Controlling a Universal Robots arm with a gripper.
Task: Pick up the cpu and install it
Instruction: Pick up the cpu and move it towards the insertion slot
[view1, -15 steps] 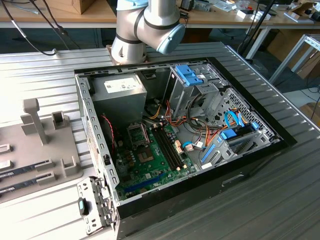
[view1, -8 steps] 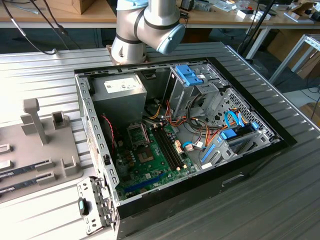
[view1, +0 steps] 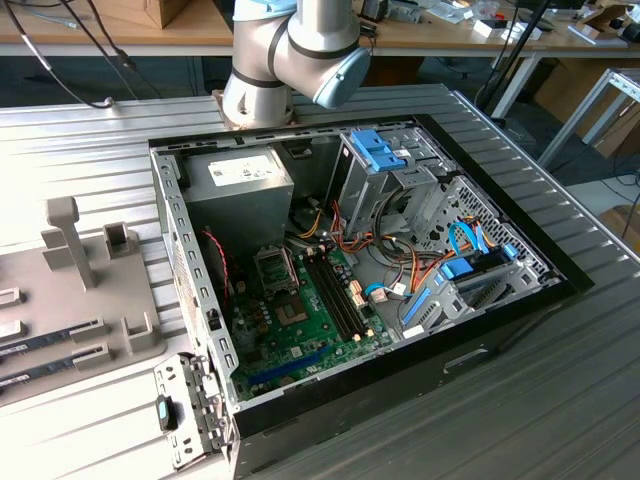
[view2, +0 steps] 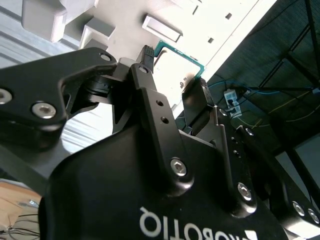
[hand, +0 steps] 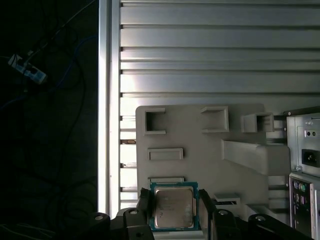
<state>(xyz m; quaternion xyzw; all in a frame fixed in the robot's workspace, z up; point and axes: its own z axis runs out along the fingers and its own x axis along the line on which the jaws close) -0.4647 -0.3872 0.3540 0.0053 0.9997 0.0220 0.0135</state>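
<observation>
— How is the black two-finger gripper (hand: 174, 201) found?
— It is closed narrowly on the small, flat, square silver-grey cpu (hand: 173, 210) with a green rim. The cpu is clamped by two opposite edges between the fingers (view2: 149, 85), as seen in both wrist views.
— What is seen beyond it?
— A pale grey plastic holder plate (hand: 200, 150) is laid near one edge of the ribbed aluminium table (hand: 200, 50). Beside the plate an open black computer case (view1: 420, 365) is set, its green motherboard (view1: 300, 330) exposed.
</observation>
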